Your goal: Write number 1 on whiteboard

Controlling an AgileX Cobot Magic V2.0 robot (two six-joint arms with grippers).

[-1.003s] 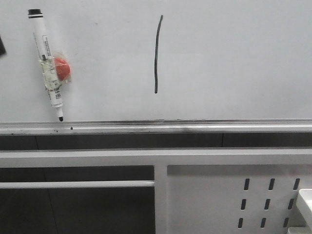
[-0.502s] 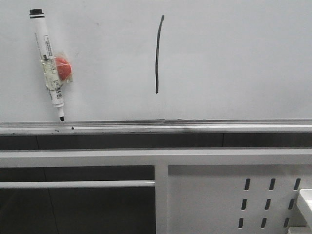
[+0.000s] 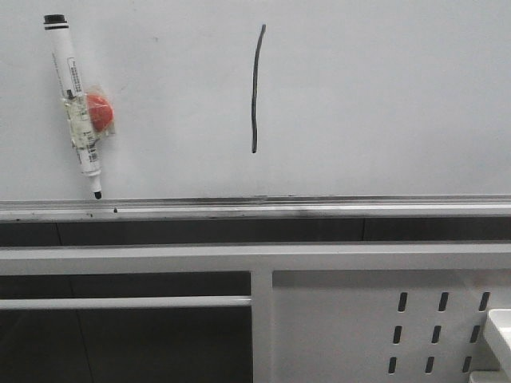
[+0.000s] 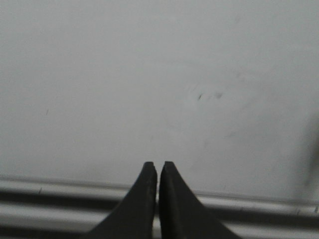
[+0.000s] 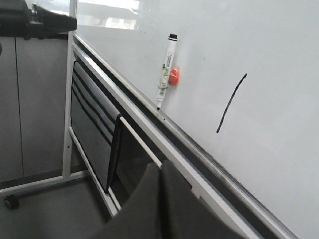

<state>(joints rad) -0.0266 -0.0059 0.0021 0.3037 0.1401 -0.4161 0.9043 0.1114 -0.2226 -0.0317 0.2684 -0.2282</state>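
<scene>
At the left of the whiteboard [image 3: 383, 104] a marker [image 3: 76, 104] hangs nearly upright, cap end up and tip just above the rail [image 3: 255, 209], taped to a red magnet [image 3: 99, 112] that sits against its right side. Right of it, well apart, the number 1 [image 3: 255, 88] stands on the board as a thin black, slightly wavy stroke.

The left gripper [image 4: 157, 167] faces bare board above the rail, fingers together with only a hairline between the tips; the stroke does not show in its view. The right gripper [image 5: 160, 167] has its fingers pressed together too, off the board and below the rail, with marker [image 5: 165, 72] and stroke [image 5: 231, 103] both well away from the fingertips.

Below the rail at the right is a slotted panel [image 3: 439, 327].
</scene>
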